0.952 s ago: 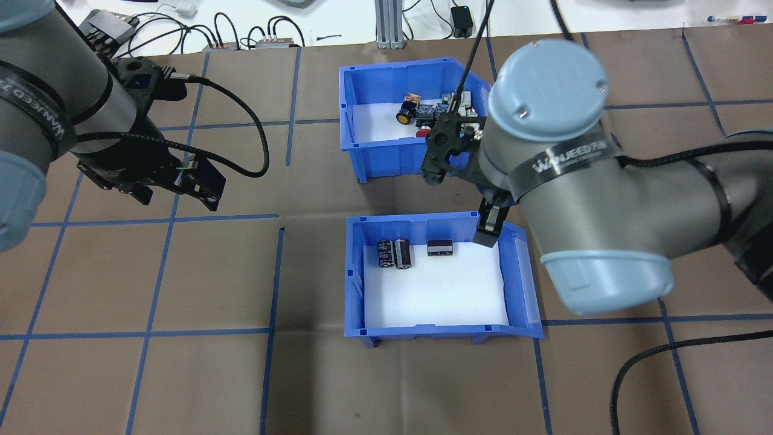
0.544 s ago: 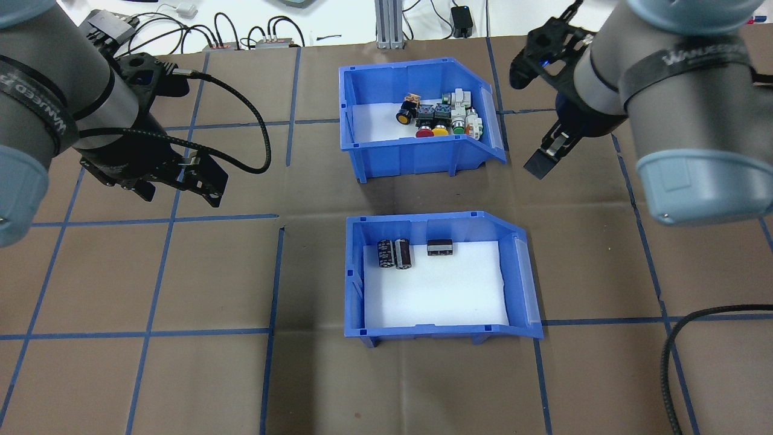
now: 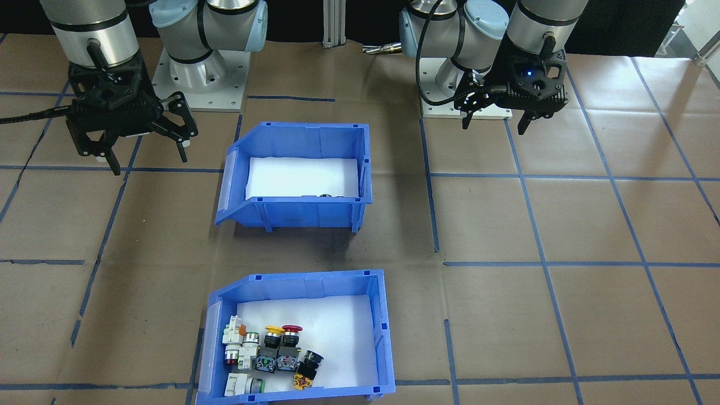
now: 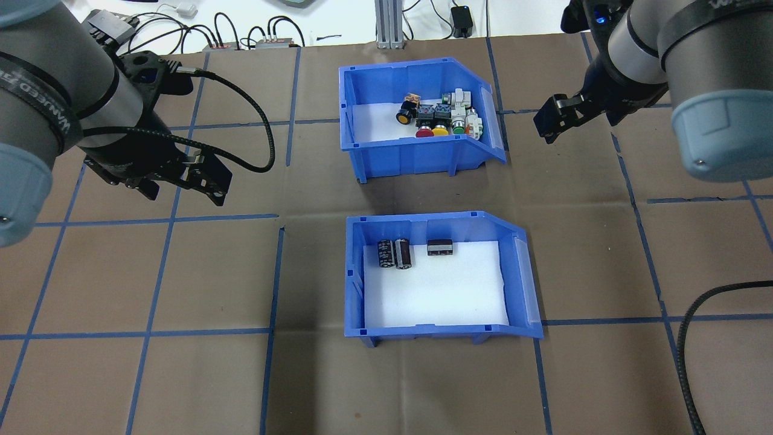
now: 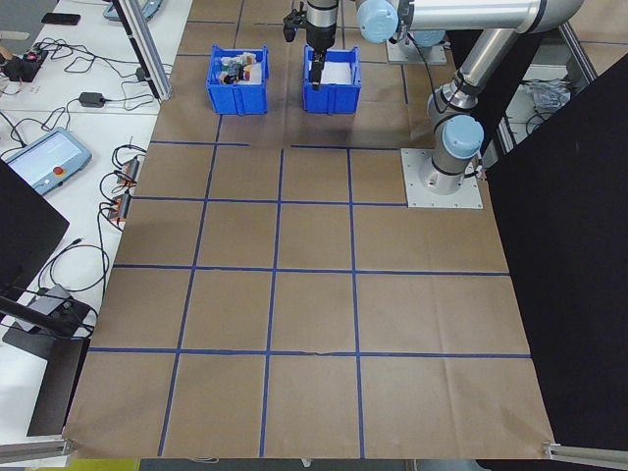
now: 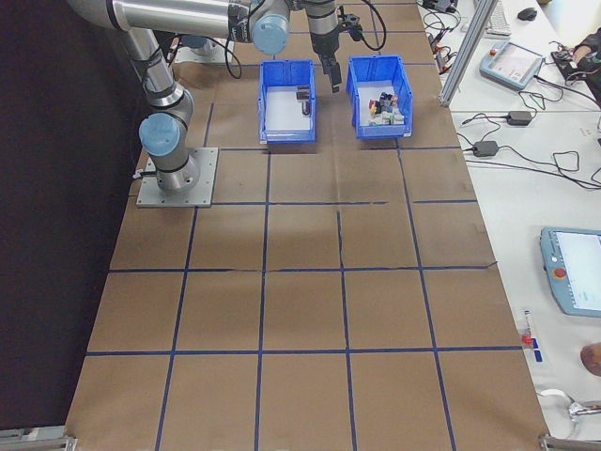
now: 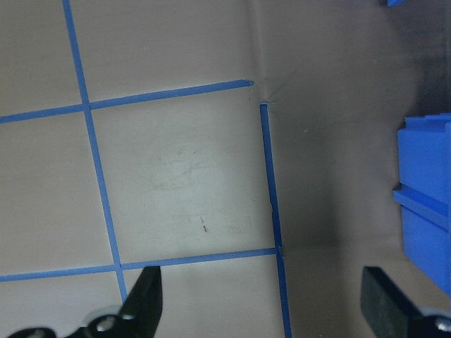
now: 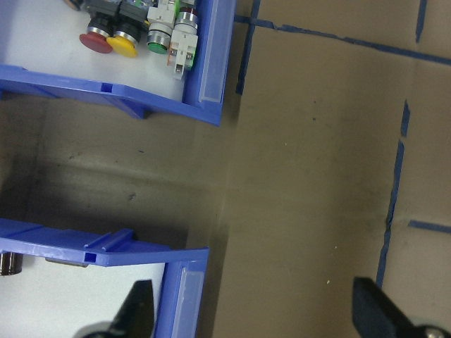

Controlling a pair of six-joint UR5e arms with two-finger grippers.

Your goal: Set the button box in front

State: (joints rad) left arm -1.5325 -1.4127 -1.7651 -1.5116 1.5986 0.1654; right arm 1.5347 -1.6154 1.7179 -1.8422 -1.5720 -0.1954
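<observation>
Two blue bins on a brown table [image 4: 181,374] with a blue tape grid. Button box [image 4: 416,118] on the far side from the robot, switches clustered in one corner; second bin [image 4: 435,275] just in front of it, nearer the robot, holding a few black cylinders [image 4: 394,252]. Left gripper [image 4: 181,181] spread wide, empty, above bare table. Right gripper [image 3: 143,152] likewise spread, empty, off to the box's right.
</observation>
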